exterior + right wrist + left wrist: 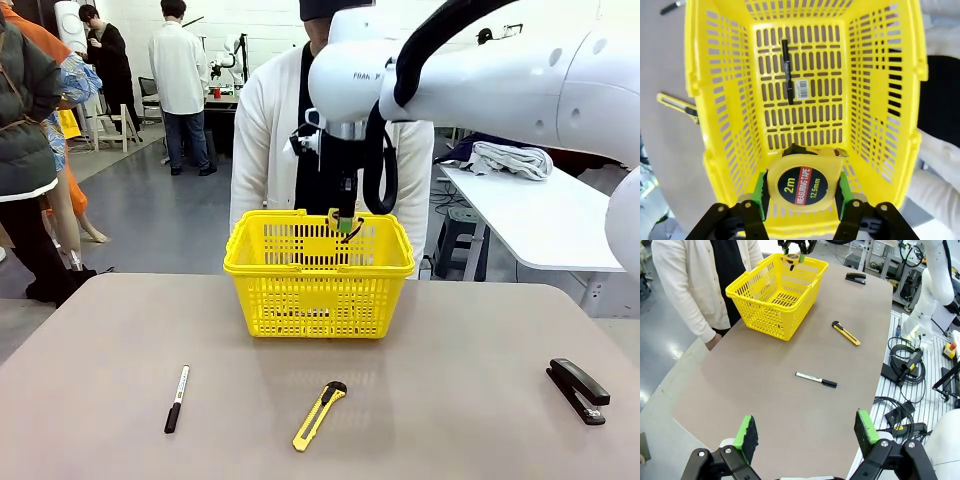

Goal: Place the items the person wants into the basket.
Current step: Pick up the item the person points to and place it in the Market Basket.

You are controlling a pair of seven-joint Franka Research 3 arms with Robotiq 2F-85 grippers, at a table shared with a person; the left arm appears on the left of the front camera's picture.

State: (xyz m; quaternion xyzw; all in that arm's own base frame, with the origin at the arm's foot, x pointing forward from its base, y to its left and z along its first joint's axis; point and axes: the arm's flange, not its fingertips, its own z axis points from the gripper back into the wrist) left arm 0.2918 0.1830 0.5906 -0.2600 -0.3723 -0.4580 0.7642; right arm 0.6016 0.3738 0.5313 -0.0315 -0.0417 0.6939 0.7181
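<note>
Over the yellow basket (315,305), set at 12 o'clock on the table (450,420), the right gripper (801,189) hung with its green pads closed partway on a tape measure (802,184). The tape was a round yellow case with a black face printed "2m", held above the basket's open top. Below it, on the slotted floor, lay a slim black pen (787,72) beside a small barcode label (803,90). The colour of the pen's tip was hard to make out from that height.

The left gripper (807,432) hovered above the bare near end of the table, fingers spread wide and holding nothing.

Three things lay loose on the matte grey-brown tabletop, well apart from one another. A marker (177,398) with a white barrel and black cap was at 7 o'clock. A utility knife (320,415), flat, yellow and black-tipped, was at 6 o'clock. A black stapler (578,390) sat at 4 o'clock near the table's edge.

The basket was moulded plastic with lattice walls, and its two handles lay folded down along the rim. The person (262,140), in a white cardigan over a black top, stood just behind it at 12 o'clock. In the front view the right arm's glossy white link and a looped black cable hid much of the person's upper body.
</note>
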